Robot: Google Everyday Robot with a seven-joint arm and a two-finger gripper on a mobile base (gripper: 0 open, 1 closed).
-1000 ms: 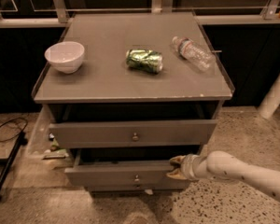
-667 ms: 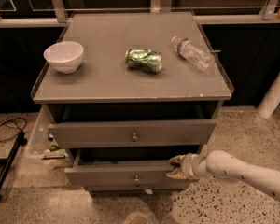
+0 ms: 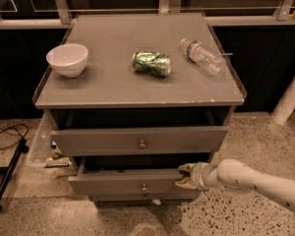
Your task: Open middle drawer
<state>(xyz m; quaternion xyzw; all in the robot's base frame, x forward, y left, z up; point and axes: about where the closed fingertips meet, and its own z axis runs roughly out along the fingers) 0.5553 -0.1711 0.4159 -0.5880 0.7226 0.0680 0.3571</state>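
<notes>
The grey cabinet has its drawers partly pulled out. The middle drawer has a low flat front with a small round knob and stands out a little further than the taller top drawer above it. My gripper comes in from the lower right on a white arm. It sits at the right end of the middle drawer's front, with one finger above the panel's top edge and one in front, the jaws opening. The inside of the drawer is dark.
On the cabinet top lie a white bowl, a crushed green can and a clear plastic bottle. A black cable and a black stand leg are on the floor at left. A white post stands at right.
</notes>
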